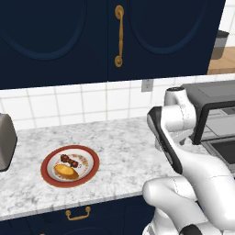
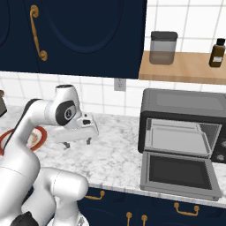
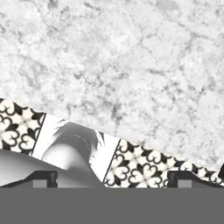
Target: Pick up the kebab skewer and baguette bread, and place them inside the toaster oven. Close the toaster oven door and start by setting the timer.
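Observation:
A red-rimmed plate lies on the marble counter at the left. It carries the kebab skewer with dark red chunks and, in front of it, the golden baguette bread. The dark grey toaster oven stands at the right, its door dropped flat open and the wire rack showing inside. My gripper hangs open over bare counter between plate and oven, pointing down and holding nothing. In the hand view the gripper has its fingertips wide apart over marble.
A silver pop-up toaster stands at the counter's far left. Dark blue cabinets hang above. A wooden shelf over the oven holds a jar and a brown bottle. The counter's front edge runs close below the gripper.

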Robot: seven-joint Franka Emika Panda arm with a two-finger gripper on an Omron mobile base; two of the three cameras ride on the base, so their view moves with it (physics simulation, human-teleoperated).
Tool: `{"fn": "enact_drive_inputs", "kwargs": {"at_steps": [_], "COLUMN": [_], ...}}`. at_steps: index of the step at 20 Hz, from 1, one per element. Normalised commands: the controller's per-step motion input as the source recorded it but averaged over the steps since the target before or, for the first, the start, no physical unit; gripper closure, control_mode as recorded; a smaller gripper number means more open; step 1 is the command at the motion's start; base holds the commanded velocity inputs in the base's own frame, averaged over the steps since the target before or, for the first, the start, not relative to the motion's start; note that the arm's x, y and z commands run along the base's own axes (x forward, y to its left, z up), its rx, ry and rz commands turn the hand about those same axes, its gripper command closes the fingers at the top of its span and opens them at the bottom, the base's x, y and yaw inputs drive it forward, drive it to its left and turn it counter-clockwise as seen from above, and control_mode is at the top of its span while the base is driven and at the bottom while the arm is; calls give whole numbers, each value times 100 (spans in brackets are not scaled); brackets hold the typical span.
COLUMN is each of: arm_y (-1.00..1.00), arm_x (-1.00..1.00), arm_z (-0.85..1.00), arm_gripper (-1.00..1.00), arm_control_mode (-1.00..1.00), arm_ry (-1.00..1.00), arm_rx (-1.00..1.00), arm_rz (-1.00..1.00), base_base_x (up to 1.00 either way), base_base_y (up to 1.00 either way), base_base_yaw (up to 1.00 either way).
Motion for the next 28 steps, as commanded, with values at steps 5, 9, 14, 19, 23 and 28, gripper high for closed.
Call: {"fn": "enact_drive_inputs", "kwargs": {"at_steps": [5, 9, 14, 19, 23, 28], "arm_y": [100, 100, 100, 100, 100, 97], "arm_x": [0, 0, 0, 1, 6, 25], "arm_z": [-29, 0, 0, 0, -5, 0], "arm_gripper": [-100, -100, -100, -100, -100, -100], "arm_control_mode": [-100, -100, -100, -100, -100, -100], "arm_ry": [2, 0, 0, -4, -4, 0], "arm_rx": [3, 13, 14, 5, 0, -1], "arm_rz": [15, 5, 1, 0, 0, 0], "base_base_x": [0, 0, 0, 0, 0, 0], "base_base_y": [0, 0, 0, 0, 0, 0], "base_base_yaw": [0, 0, 0, 0, 0, 0]}}
